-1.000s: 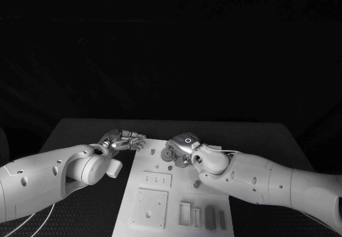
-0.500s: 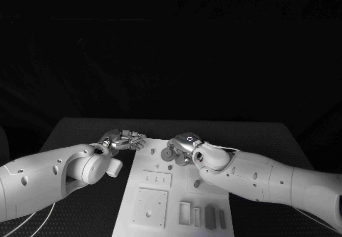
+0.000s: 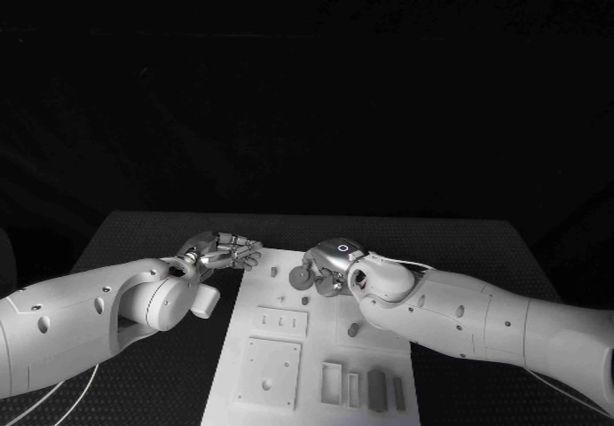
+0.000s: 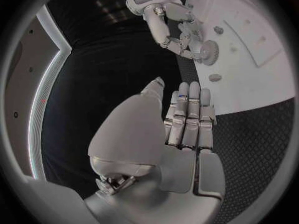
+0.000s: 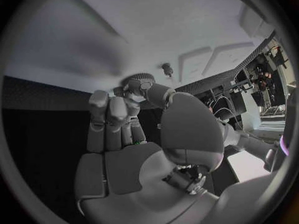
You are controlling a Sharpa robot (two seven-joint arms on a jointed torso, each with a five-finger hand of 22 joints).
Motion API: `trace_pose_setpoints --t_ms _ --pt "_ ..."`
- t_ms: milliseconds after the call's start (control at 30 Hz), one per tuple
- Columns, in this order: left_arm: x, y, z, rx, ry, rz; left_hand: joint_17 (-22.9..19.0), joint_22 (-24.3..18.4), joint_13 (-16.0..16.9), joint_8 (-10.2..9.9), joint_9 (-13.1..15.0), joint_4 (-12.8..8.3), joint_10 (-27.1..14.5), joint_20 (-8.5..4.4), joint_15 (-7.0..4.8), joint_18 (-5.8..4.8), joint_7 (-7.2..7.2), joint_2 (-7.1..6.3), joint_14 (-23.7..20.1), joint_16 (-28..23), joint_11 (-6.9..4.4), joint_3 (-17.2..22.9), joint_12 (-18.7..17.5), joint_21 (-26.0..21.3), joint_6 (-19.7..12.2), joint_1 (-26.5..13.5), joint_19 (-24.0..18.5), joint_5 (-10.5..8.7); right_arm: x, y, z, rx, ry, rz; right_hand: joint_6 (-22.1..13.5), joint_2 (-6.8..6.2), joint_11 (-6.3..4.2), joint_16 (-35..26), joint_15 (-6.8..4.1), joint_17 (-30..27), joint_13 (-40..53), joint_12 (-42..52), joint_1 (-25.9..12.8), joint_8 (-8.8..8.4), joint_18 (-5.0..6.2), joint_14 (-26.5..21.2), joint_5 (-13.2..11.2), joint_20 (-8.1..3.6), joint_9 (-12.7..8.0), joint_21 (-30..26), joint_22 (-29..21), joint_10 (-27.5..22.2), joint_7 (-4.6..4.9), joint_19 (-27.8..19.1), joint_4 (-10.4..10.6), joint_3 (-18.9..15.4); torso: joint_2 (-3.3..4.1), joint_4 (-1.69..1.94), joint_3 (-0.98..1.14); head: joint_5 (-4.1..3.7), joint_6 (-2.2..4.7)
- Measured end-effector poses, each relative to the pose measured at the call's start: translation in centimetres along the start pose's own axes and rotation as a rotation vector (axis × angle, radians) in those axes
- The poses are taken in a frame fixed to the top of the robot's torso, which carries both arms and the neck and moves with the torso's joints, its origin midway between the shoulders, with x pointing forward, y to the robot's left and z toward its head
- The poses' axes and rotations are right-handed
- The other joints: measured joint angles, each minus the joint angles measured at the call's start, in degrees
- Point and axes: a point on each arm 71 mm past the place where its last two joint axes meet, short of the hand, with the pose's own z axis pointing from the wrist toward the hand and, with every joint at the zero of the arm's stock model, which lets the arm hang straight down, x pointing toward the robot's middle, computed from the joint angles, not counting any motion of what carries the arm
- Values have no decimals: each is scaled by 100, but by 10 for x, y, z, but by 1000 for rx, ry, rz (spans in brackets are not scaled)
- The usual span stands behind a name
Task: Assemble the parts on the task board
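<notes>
While the left hand [image 3: 223, 251] hovers over bare black table [image 3: 141, 240] just off the left edge of the task board [image 3: 288, 306], its fingers [image 4: 187, 119] lie straight and pressed side by side, holding nothing. Dark table runs on to the left and behind it. On the board's near part sit a square plate [image 3: 270, 373] and a row of narrow rectangular blocks [image 3: 365, 389]. Toward the board's far end, the right hand [image 3: 330, 266] has its thumb and fingertips beside a small gear [image 3: 301, 278]; the gear is a round toothed disc, resting on the white surface beside a small peg [image 5: 167, 69]. More open table lies to the right of the board.
</notes>
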Motion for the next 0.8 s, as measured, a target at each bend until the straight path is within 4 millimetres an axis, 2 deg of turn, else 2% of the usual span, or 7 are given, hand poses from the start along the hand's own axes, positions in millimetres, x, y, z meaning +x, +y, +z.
trace_pose_setpoints --t_ms 367,600,800 --pt "-2 0 -2 -1 -4 0 -1 0 0 0 0 0 0 0 0 0 0 0 0 0 0 0 0 0 0 0 0 0 -3 -8 -11 4 -3 25 44 22 0 1 1 6 0 0 -22 54 0 1 89 1 15 0 0 0 21 -1 -32 0 1 -12 8 2 12" --pt "-3 1 -2 -2 -5 -1 5 0 0 0 0 0 0 0 0 0 0 0 0 0 0 0 0 0 0 0 0 0 -20 -13 -16 2 -90 78 70 22 21 1 2 12 -1 0 -22 53 0 2 -48 2 2 0 0 -21 35 -1 -48 16 1 -15 12 -14 37" --pt "-6 1 -4 -2 -12 -1 5 -5 0 0 0 0 0 0 0 0 0 0 0 -22 0 0 0 0 0 0 0 0 -42 -28 -28 1 -187 160 99 22 21 1 9 12 -1 0 -22 53 0 9 -136 3 -3 0 0 -21 48 -1 -48 16 0 -21 18 -29 69"
